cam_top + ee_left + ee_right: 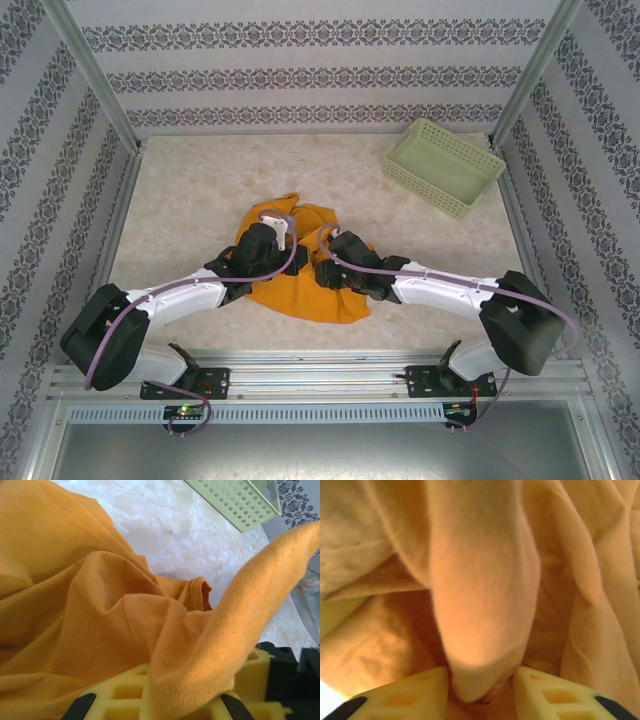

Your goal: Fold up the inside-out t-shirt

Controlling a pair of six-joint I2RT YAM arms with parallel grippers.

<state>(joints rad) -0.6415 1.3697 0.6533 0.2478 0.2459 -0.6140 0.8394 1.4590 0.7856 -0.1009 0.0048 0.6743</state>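
Left side, top view: the left arm reaches in from its base toward mid-table. The left gripper [272, 236] sits over the upper left part of the inside-out t-shirt [300, 292].

Left wrist view: the left gripper [192, 700] has a thick fold of the inside-out t-shirt [100, 605] bunched between its yellow fingers [120, 700]. It reads as clamped on cloth, though the fabric hides the contact itself. One flap stands up to the right. A stitched hem [200, 586] shows behind it, with bare table [175, 530] beyond.

Centre, top view: the shirt lies as a crumpled orange heap on the table [190, 200], near the front edge and between the two arms. There are no flat panels and no straight edges. Sleeves and collar cannot be picked out, and no print shows.

Right of centre, top view: the right gripper [336, 246] is down on the heap's upper right, just beside the left one.

Right wrist view: the right gripper [480, 695] is closing its jaws on a rounded fold of the shirt [480, 580]. Cloth fills the gap between the two pads.

Far right, top view: the green basket [443, 165] stands at the back corner, well apart from the shirt.

Progress, as a judgement: early. The left gripper has a hold and the right one is still closing, but nothing is spread or folded. Left to do: lift and shake the shirt open, turn it right side out if the task wants that, lay it flat, then make the folds. Whether the two grippers are on matching points, such as shoulders or hem, cannot be told.
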